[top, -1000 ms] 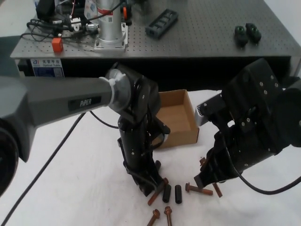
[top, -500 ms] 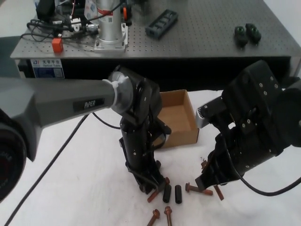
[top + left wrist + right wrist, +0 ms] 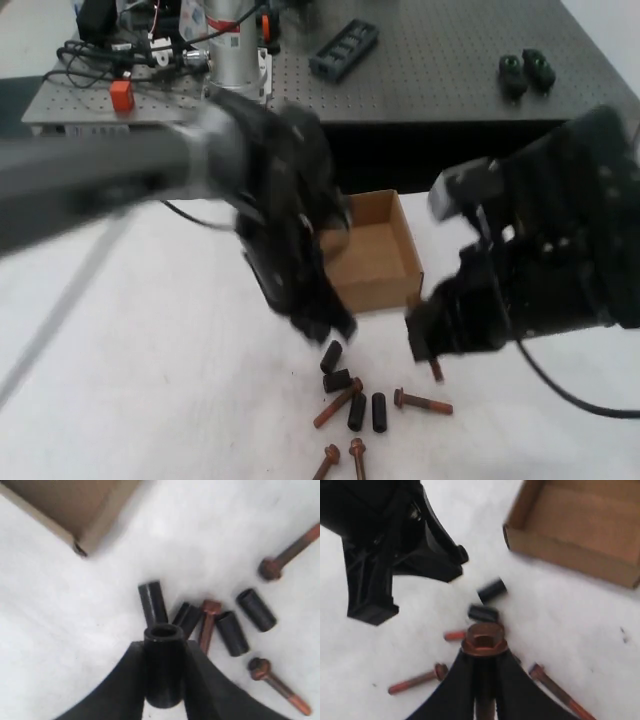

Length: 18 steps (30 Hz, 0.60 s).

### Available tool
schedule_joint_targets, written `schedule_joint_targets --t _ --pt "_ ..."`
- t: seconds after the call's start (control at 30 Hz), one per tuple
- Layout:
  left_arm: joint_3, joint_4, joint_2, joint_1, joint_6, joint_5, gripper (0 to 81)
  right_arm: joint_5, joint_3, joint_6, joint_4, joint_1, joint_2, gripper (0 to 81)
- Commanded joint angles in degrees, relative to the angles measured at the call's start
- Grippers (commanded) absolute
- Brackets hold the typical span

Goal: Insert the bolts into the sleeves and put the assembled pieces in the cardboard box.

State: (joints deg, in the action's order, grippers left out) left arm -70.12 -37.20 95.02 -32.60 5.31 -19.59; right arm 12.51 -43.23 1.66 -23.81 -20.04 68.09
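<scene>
White table (image 3: 150,380) carries spare parts (image 3: 362,410); your left tool (image 3: 162,655) is clamped on a sleeve (image 3: 162,680), your right tool (image 3: 484,662) on a bolt (image 3: 484,640), both held clear, likely for mating.

The left gripper (image 3: 163,655) has a black cylindrical sleeve (image 3: 162,690) between its fingers, over the white cloth (image 3: 150,350). The right gripper (image 3: 484,655) is beside it, a little apart, with a copper-coloured hexagon-head bolt (image 3: 484,639) between its fingers. The open brown cardboard box (image 3: 375,285) stands on the cloth just behind the two grippers, in the gap between them. In front of the grippers, four loose sleeves (image 3: 379,412) and four loose bolts (image 3: 422,403) lie close together on the cloth. Two of these sleeves lie nearest to the left gripper, just in front of it.
</scene>
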Motion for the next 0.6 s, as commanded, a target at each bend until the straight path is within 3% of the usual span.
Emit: schedule_joint_targets --t 0.0,0.13,0.27,0.57 --pt "1.87 3.29 -2.45 -0.2 -1.76 -3.21 0.7 5.45 2.39 7.64 12.39 0.01 -3.34 2.5" --pt "14.24 19.32 -11.86 -0.86 -4.42 -12.37 0.7 8.85 5.66 18.36 30.12 -0.14 -4.98 2.5" --pt "21.14 26.66 -17.78 -0.83 -6.71 -18.32 0.7 9.14 5.78 22.28 39.17 -0.14 -4.97 2.5" --pt "22.53 32.74 -20.25 -0.83 -8.22 -22.7 0.7 11.3 5.78 26.21 41.73 -0.14 -4.97 2.5"
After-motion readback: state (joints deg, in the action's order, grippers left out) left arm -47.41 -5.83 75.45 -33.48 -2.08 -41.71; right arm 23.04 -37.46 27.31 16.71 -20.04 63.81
